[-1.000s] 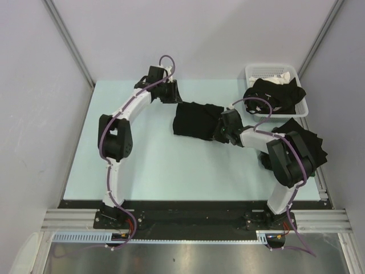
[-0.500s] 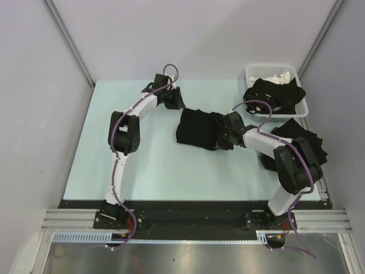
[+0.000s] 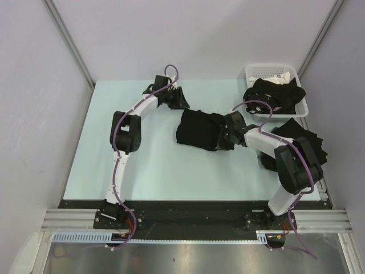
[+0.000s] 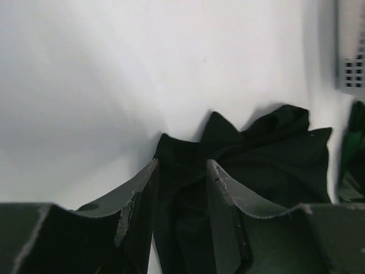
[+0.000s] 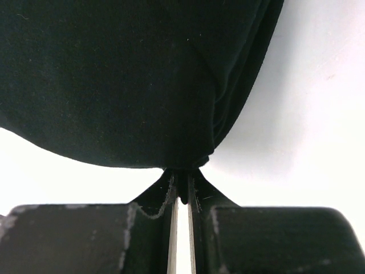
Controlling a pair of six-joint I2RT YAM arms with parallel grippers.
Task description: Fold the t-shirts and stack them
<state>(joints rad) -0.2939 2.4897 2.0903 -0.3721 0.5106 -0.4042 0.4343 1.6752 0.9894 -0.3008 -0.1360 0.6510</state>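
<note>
One black t-shirt lies bunched on the pale table mid-field. In the right wrist view my right gripper is shut on a pinched fold at the edge of this t-shirt. From above, the right gripper sits at the shirt's right edge. My left gripper hovers at the shirt's far-left corner. In the left wrist view the left gripper has its jaws apart, and the crumpled t-shirt shows between and beyond them, not pinched.
A white slotted basket stands at the back right with black shirts draped over it and a white cloth inside. Another black shirt pile lies by the right table edge. The basket also appears in the left wrist view.
The left arm has lowered, keeping its gripper at the shirt's far-left corner. The right gripper and the shirt shifted slightly toward the near table edge early on, then held still.
</note>
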